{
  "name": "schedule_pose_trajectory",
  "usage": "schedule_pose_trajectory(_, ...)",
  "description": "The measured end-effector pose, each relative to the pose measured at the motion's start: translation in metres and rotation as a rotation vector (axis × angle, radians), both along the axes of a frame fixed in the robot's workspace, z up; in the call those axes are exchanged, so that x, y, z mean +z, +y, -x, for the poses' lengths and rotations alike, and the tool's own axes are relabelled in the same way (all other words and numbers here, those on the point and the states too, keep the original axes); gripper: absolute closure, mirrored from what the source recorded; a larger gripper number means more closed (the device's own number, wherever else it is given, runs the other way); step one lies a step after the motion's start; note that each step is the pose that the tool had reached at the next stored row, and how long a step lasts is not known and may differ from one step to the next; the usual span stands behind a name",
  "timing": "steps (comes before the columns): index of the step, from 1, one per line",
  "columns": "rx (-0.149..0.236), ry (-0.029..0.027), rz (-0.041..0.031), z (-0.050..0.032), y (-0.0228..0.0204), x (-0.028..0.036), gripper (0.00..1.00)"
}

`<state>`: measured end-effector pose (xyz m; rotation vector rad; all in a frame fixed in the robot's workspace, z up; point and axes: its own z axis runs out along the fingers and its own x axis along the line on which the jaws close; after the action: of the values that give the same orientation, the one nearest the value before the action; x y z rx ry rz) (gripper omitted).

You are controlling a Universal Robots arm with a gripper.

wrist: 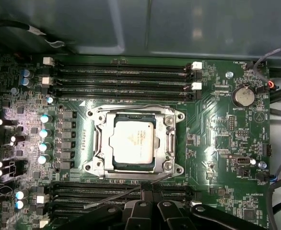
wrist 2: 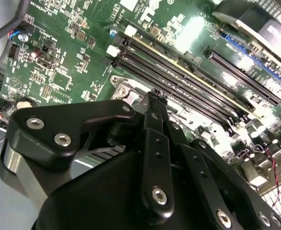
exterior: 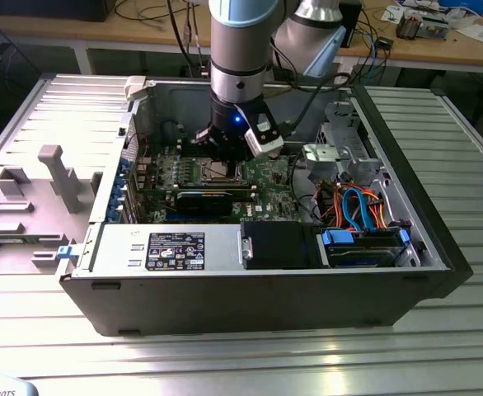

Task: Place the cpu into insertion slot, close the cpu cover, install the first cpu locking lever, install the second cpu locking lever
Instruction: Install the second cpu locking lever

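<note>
In the first wrist view the silver-topped cpu [wrist: 131,143] lies flat in the insertion slot [wrist: 88,166] on the green board. The silver cpu cover [wrist: 170,143] lies down around it, and the chip shows through its window. One thin lever rod [wrist: 116,195] slants up off the board on the socket's side towards my gripper [wrist: 148,190], passing right at the fingertips. Another thin rod [wrist: 131,102] lies along the far side of the socket. In the second wrist view my gripper [wrist 2: 155,96] has its black fingers pressed together just above the socket edge. My gripper [exterior: 225,153] hangs over the socket [exterior: 222,172].
Long black memory slots [wrist: 121,72] run on both sides of the socket. Inside the open case [exterior: 406,165] are a black card [exterior: 204,200], a grey power supply [exterior: 167,247] and a drive bay with blue and orange cables [exterior: 361,210]. A grey fixture [exterior: 27,206] lies at the exterior view's left.
</note>
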<state>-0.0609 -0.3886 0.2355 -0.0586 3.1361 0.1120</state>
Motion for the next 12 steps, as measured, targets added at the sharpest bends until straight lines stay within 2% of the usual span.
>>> schedule_pose_trajectory(1, 0.0, 0.0, -0.0117, 0.0, -0.0026, -0.0001, 0.89)
schedule_pose_trajectory(4, 0.0, -0.0001, -0.0373, 0.0, -0.0105, -0.0003, 0.89)
schedule_pose_trajectory(6, 0.0, 0.0, -0.0617, 0.0, -0.0185, -0.0003, 0.89)
schedule_pose_trajectory(7, 0.0, -0.0001, -0.0643, -0.0001, -0.0202, -0.0004, 0.89)
schedule_pose_trajectory(10, 0.0, -0.0001, -0.065, 0.0, -0.0241, -0.0004, 0.89)
schedule_pose_trajectory(12, 0.0, -0.0001, -0.073, 0.0002, -0.026, -0.0008, 0.89)
